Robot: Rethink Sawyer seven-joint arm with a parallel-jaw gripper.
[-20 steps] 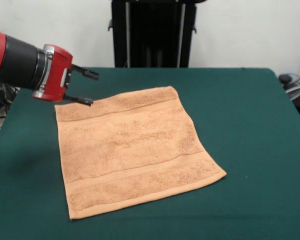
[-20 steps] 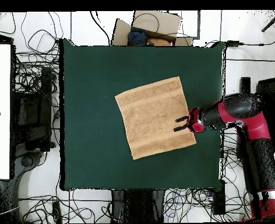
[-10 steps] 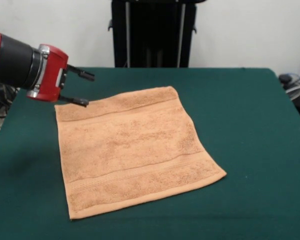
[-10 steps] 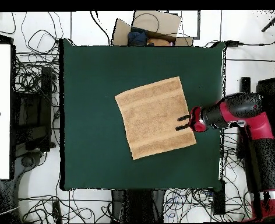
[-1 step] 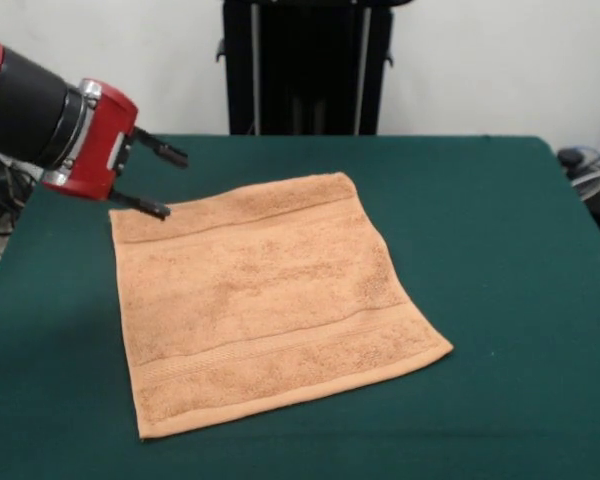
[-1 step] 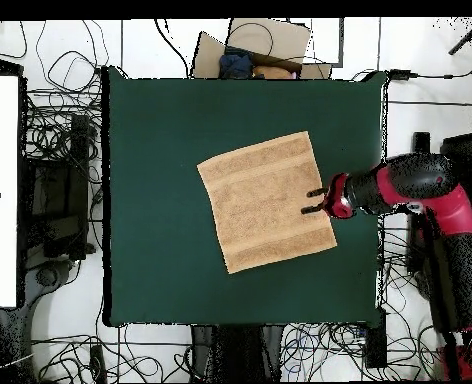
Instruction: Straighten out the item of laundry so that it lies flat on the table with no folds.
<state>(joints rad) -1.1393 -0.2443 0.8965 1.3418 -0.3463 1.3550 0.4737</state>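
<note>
Already the towel (image 5: 255,300) lies spread on the green table (image 5: 500,250), set a little toward the robot's side of the middle and turned at a slant to the table's edges. Its four corners are all out, both woven border bands run unbroken from edge to edge, and no flap is doubled over — only a slight unevenness shows in the pile.

By that look the straightening step seems as good as done, and what remains is a check more than a pull. If anything is left to smooth, it would be the edge under the gripper (image 5: 160,182), and the next move would call for a light pinch there and a short tug outward, or simply for drawing the arm clear of the cloth.

That gripper hangs at the towel's side with its two thin fingers (image 5: 170,154) spread apart and nothing between them.

From the front, the lower finger reads as just above the edge, though whether it touches the cloth cannot be told. Looking straight down, the overhead picture shows something else — the towel (image 6: 268,200) as a clean four-sided outline with no tucked edge, and the gripper (image 6: 314,201) poking just over the towel's side nearest the arm.
</note>
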